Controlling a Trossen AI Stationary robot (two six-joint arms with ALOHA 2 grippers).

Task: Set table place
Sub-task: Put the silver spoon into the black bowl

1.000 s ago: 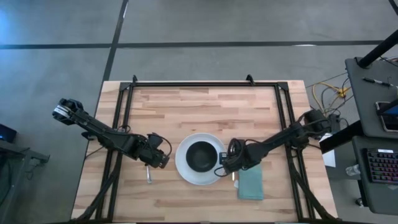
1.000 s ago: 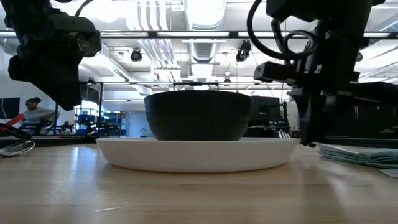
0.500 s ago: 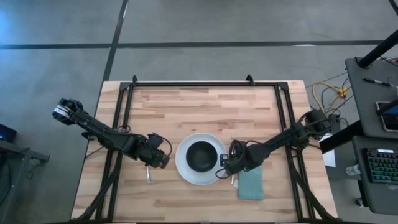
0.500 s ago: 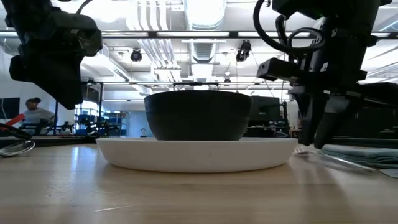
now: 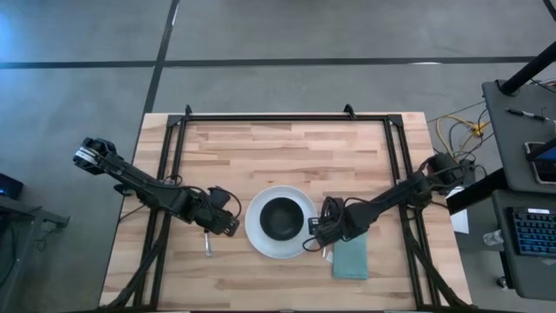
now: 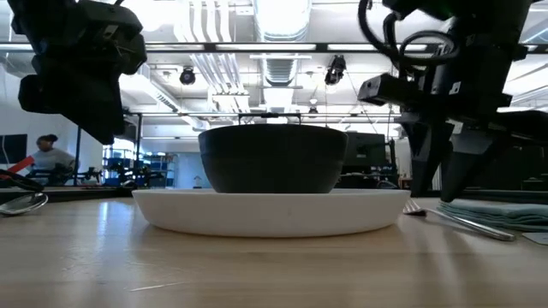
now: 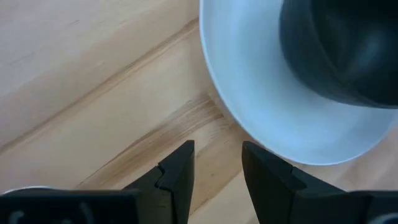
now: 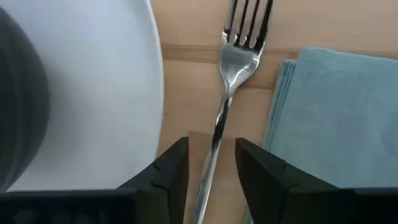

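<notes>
One fork [image 8: 231, 74] handle end sticking out from under open right claw [image 8: 211, 163], spoon [image 6: 24, 203] half cut off

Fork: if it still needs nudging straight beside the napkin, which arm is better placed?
Right, probably. The right gripper hangs open directly over the fork, which lies on the table between plate and napkin. The left gripper waits across the plate.
</notes>
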